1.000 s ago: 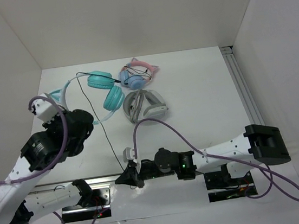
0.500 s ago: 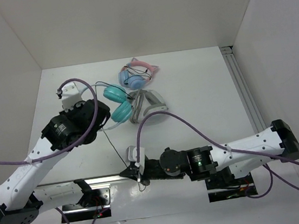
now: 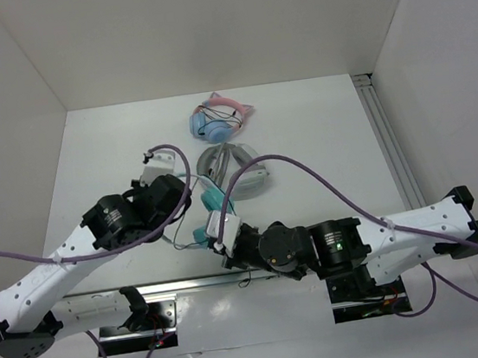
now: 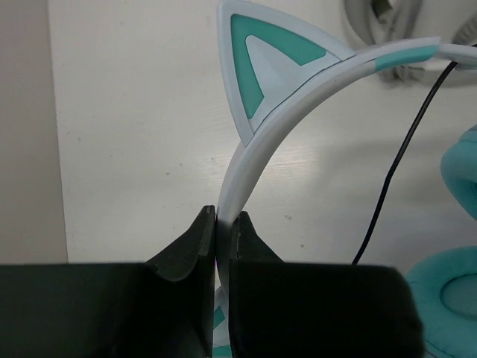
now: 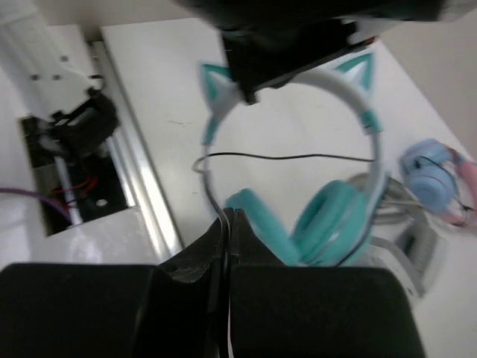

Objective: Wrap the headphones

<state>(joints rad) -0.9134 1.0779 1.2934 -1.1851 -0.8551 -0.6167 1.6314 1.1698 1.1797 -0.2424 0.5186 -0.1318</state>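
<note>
Plain white walls closed in the pale worktop on three sides. We saw the teal over-ear headphones toward the near middle of the worktop, largely hidden from above by both arms. Our left hand was clenched on the pale light-blue headband, pinching it just below one teal-and-white cat ear. From the right wrist the band arched away from the two teal ear cups, which sat close side by side. Our right hand was closed tight on the thin black cable, which crossed under the arch of the band and ran down between the fingertips. Just beyond the arms lay the grey-white headphones. Farther back sat the blue-and-pink cat-ear headphones. We could not tell whether the two pairs touched.
</note>
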